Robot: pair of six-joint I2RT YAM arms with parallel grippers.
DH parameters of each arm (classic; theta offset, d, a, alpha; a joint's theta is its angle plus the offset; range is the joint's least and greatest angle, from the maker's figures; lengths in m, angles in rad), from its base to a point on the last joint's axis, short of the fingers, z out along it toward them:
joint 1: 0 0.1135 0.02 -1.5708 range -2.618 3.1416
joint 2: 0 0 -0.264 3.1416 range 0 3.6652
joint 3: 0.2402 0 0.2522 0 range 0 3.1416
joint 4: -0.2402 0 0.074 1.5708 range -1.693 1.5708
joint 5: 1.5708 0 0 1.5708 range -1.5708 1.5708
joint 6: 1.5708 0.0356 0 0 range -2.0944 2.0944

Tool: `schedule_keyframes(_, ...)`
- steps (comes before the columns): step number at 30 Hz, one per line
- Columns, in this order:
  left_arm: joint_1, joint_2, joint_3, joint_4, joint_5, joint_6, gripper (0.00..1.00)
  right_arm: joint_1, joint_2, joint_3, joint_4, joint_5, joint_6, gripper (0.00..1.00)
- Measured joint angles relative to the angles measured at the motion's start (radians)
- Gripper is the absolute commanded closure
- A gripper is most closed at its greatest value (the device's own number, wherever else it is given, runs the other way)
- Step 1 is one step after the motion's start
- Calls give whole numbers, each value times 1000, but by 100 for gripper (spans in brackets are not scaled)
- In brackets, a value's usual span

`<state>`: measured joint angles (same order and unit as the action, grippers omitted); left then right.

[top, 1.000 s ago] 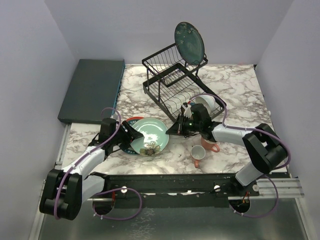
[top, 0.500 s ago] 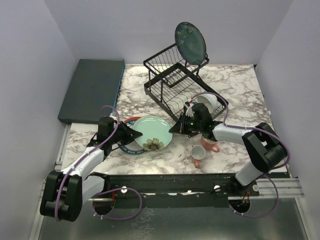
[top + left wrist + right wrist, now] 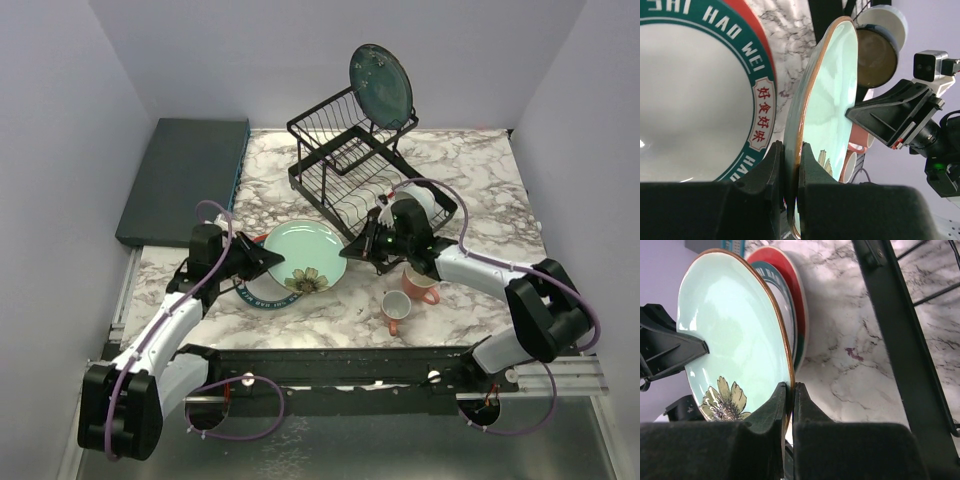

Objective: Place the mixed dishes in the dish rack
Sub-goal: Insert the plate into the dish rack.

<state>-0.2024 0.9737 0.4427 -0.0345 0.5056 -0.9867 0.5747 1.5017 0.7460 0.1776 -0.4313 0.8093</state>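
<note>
The pale green round ceramic plate (image 3: pixel 832 110) was smoothly glazed and glossy, catching soft highlights, with a thin brown edge and a printed flower under the glaze. The red-and-teal rimmed round plate (image 3: pixel 695 95) had a shiny white glazed centre and crisp printed lettering. The dark teal round plate (image 3: pixel 380 85) showed a speckled, glossy glaze. The black wire dish rack (image 3: pixel 900 315) looked like coated metal with a dull satin finish. The marble-patterned tabletop (image 3: pixel 480 190) was smooth with a low sheen. The dark teal flat rectangular slab (image 3: pixel 185 180) looked matt. The salmon-pink mug (image 3: pixel 393 312) had a smooth glaze. The left gripper (image 3: pixel 791 147) and right gripper (image 3: pixel 790 387) had matt black, faintly grainy plastic fingers (image 3: pixel 760 195).
</note>
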Motion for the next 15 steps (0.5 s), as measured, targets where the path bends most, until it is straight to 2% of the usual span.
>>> schedule_keyframes(10, 9, -79, 52, -45, 18, -1, 100, -3, -99, 13, -13, 0, 6, 100)
schedule_keyframes(15, 10, -120, 69, -67, 45, -2, 100, -3, -179, -22, -6, -8, 23, 96)
